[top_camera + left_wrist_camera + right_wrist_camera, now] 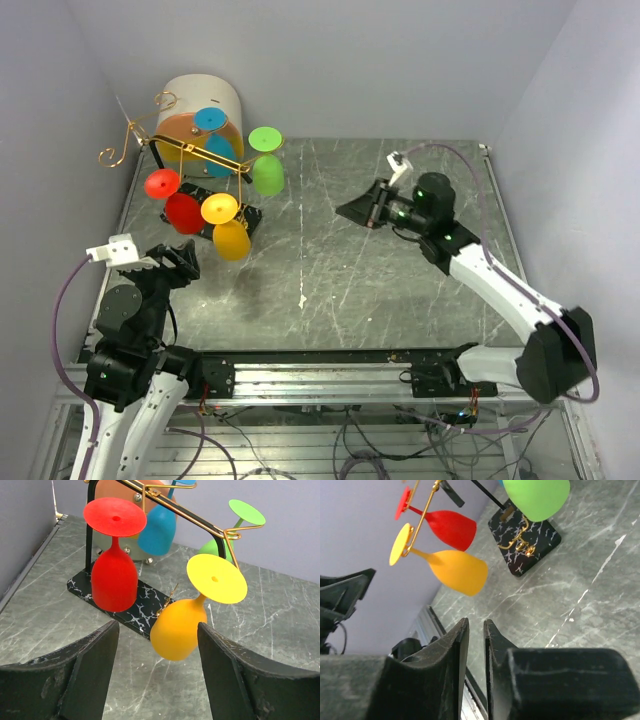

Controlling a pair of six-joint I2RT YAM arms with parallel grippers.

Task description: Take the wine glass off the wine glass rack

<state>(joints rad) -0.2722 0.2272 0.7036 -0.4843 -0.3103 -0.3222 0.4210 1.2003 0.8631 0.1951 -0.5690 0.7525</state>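
So we're going after a glass on the gold wire wine glass rack with curled scroll ends and a black speckled base (pixel 145 605). We're reading the yellow-orange plastic wine glass (pixel 177 627) as the one to pull, since it's hanging on the side of the rack that's facing our left arm. It's hanging upside down, with its round foot caught up in a gold rail and its bowl dangling by the edge of the rack's base. Its long axis is running roughly up and down, with a bit of a lean.

Our left gripper (pixel 183 258) is hovering just in front of the rack, fingers spread wide and nothing between them. In the wrist view the yellow bowl is sitting right in the gap, ahead of the fingertips and not touching them. The red plastic wine glass (pixel 114 582) is hanging just beside it on the rack, so we're guessing any closing move is needing to keep clear of that one. A blue wine glass (pixel 157 530) and a green wine glass (pixel 267 175) are hanging on the rack's far side.

Our right gripper (pixel 476 627) is sitting well off to the rack's right and pointing toward it. Its fingers are all but pressed together, leaving just a thin slit and holding nothing. The left arm is clearly nearer, so we're betting on it for the grab: straight ahead onto the bowl, then sliding the foot out along the rail.
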